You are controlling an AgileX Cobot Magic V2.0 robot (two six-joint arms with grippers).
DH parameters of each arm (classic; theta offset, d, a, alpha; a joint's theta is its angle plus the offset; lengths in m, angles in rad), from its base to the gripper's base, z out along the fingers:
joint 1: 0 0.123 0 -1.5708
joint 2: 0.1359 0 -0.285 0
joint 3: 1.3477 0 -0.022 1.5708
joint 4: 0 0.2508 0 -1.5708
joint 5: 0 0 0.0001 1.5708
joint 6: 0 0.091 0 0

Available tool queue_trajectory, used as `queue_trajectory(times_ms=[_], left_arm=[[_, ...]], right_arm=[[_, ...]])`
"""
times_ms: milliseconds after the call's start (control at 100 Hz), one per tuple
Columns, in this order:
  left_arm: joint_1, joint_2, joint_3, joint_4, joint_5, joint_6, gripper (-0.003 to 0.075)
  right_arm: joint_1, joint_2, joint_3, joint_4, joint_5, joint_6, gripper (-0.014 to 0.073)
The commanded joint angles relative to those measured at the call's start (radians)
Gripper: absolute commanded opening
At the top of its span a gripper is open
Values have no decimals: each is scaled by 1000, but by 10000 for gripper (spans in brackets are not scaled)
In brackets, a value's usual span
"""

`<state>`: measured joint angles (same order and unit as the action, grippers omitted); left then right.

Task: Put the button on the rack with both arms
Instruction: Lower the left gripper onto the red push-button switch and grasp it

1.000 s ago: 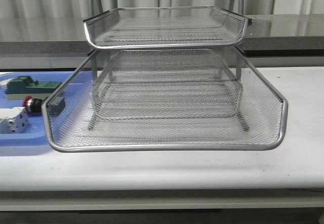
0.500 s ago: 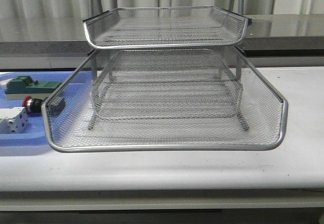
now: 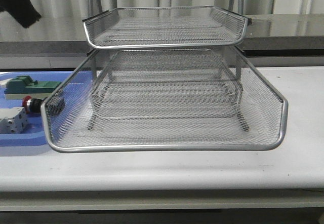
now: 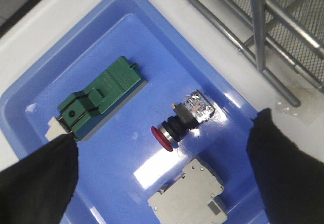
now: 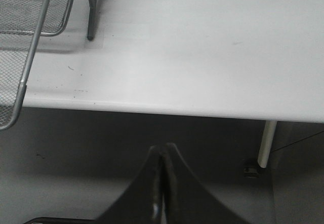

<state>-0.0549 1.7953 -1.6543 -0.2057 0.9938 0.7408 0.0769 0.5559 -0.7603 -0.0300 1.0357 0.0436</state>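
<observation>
The button [image 4: 181,123] lies on its side in the blue tray [image 4: 121,16], between the green block [image 4: 98,98] and the grey box [image 4: 187,196], beside the rack [image 3: 167,102]. The left gripper [image 4: 162,176] hangs above it, fingers wide apart. The right gripper [image 5: 162,183] has its fingers pressed together, holding nothing, over the table [image 5: 202,46] edge.

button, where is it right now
In the left wrist view the button lies in the blue tray, between the green block and the grey box, left of the rack.

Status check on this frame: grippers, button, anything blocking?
Left gripper open above the blue tray. Right gripper shut, empty, off the table edge. Button lying untouched in tray, between green block and grey component. Nothing blocking.
</observation>
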Motion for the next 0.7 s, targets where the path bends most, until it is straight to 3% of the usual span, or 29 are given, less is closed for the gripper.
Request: queue_trajectory(times_ms=[0, 260, 690], left_arm=[[1, 36, -92, -22, 40, 57, 634], [1, 220, -223, -22, 112, 163, 634], [-5, 332, -237, -22, 147, 292, 634]], right_arm=[[-1, 3, -31, -14, -49, -2, -68], [-1, 3, -31, -14, -49, -2, -68], [-1, 3, -31, -14, -49, -2, -68]])
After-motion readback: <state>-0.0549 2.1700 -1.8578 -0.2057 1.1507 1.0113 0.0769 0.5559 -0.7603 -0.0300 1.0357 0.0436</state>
